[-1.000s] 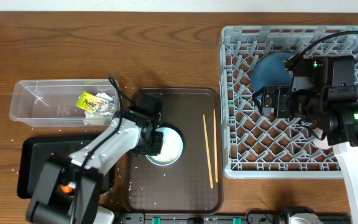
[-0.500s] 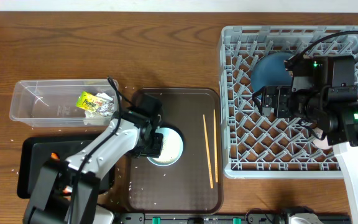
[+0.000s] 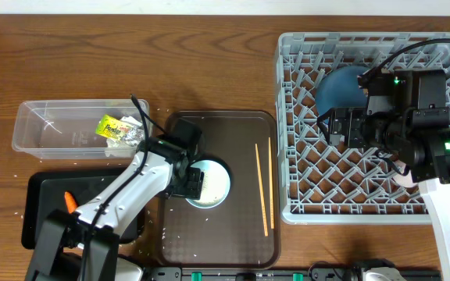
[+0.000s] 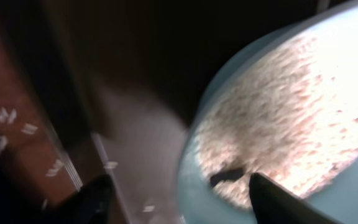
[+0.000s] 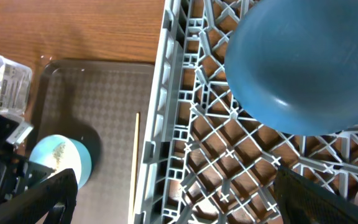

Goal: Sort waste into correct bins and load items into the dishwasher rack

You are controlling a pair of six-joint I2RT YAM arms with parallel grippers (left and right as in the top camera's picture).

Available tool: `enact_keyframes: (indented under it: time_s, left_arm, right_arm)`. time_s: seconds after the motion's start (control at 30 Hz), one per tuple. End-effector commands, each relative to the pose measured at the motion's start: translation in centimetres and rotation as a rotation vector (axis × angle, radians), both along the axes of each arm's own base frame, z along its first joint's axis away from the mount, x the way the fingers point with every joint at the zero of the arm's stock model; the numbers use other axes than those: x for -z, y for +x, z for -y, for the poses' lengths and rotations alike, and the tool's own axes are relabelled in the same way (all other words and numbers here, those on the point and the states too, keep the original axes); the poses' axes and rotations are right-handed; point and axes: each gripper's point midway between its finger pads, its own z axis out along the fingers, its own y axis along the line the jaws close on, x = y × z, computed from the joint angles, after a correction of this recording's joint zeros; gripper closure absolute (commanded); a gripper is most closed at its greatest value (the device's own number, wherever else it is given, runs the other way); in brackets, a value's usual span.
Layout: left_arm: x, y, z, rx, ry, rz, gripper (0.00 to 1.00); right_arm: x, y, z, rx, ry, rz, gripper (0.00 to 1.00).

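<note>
Carrot [image 3: 70,200] lies in the black tray [image 3: 41,207], near left. On the brown serving tray [image 3: 233,234] the left gripper [image 3: 192,181] straddles the rim of the light-blue cup [image 3: 216,186], fingers apart, gripping nothing; chopsticks [image 3: 261,187] lie rightward. Farther, the wrapper [image 3: 114,125] sits in the clear tub [image 3: 45,129]; the right gripper [image 3: 328,127] gapes empty over the rack [image 3: 350,195] beside the blue plate [image 3: 341,87].

Even overhead light; left wrist dim, blurred

The left arm bends in from the bottom left, and the left gripper [image 3: 191,181] points down with its fingers apart. The right arm comes in from the right, and the right gripper [image 3: 333,126] is wide open.
</note>
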Motion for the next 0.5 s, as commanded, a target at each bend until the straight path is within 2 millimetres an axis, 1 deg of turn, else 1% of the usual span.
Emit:
enact_keyframes:
  time_s: [0.0,0.13,0.17,0.23,0.33,0.47]
  left_arm:
    - [-3.2,2.4,-0.4,0.003,0.028,0.122,0.24]
    - [-7.6,4.0,0.4,0.000,-0.026,0.246,0.19]
    - [-8.4,4.2,0.5,-0.001,-0.041,0.272,0.18]
    - [-9.5,3.9,1.5,0.007,-0.112,0.287,0.18]
    - [-9.8,2.1,4.3,0.058,-0.251,0.222,0.18]
    - [-7.9,0.1,6.2,0.149,-0.249,0.156,0.18]
  right_arm:
    - [-0.8,0.0,-0.5,-0.006,0.015,0.026,0.06]
    - [-0.8,0.1,-0.5,-0.006,0.015,0.029,0.06]
    - [-0.8,0.1,-0.5,-0.006,0.015,0.029,0.06]
    - [-0.9,0.1,-0.5,-0.005,0.015,0.030,0.06]
    - [-1.0,0.3,-0.6,-0.005,0.016,0.037,0.05]
    - [-1.2,0.5,-0.6,0.001,0.021,0.048,0.06]
